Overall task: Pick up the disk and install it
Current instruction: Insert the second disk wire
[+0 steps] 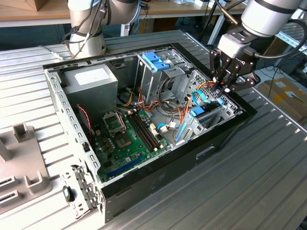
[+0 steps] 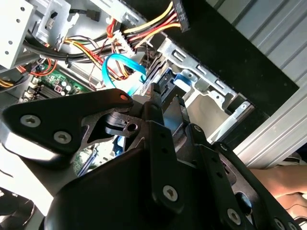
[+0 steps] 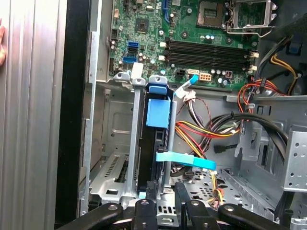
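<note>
The disk (image 3: 152, 143) stands on edge in the metal drive bay (image 3: 108, 182) at the front corner of the open computer case (image 1: 158, 172). Its light-blue frame (image 3: 158, 113) shows only at the two ends of the upper edge, and in the exterior view it shows as two blue pieces with black between. My gripper (image 1: 222, 85) hangs just above the bay's end, at the exterior view's right. Its black fingers (image 3: 146, 203) lie close together right at the disk's near end, with nothing seen between them. Whether they touch the disk I cannot tell. In the second wrist view the fingers (image 2: 154, 98) point down at the bay.
A light-blue flat cable (image 3: 186, 160) and bundles of coloured wires (image 3: 201, 129) lie beside the bay. The motherboard (image 1: 129, 139), a tall cage with a blue top (image 1: 156, 62) and a grey box (image 1: 91, 79) fill the case. A person's hand (image 2: 283, 179) rests near the case.
</note>
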Robot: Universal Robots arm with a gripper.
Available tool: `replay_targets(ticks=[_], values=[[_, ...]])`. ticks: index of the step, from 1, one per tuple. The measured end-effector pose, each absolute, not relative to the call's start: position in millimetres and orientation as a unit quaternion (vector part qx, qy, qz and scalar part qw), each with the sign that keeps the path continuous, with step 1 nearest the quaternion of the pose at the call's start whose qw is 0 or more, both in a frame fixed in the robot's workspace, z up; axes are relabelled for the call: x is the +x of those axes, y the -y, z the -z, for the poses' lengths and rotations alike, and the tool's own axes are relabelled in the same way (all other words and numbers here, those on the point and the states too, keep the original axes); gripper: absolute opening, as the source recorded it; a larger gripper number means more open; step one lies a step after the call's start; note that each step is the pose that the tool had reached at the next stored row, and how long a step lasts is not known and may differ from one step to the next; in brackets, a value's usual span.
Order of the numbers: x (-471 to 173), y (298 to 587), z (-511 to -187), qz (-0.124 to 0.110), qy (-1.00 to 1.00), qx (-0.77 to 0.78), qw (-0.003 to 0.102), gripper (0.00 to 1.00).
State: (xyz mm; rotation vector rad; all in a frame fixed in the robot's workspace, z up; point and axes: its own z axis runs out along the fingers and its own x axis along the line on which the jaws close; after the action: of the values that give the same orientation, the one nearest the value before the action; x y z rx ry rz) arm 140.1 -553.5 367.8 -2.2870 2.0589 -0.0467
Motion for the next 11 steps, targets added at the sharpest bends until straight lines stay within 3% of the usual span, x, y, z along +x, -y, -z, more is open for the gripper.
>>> replay_targets(ticks=[11], values=[[141.4,553.4,-368.0,0.015,-0.669,-0.743,0.032,0.29]])
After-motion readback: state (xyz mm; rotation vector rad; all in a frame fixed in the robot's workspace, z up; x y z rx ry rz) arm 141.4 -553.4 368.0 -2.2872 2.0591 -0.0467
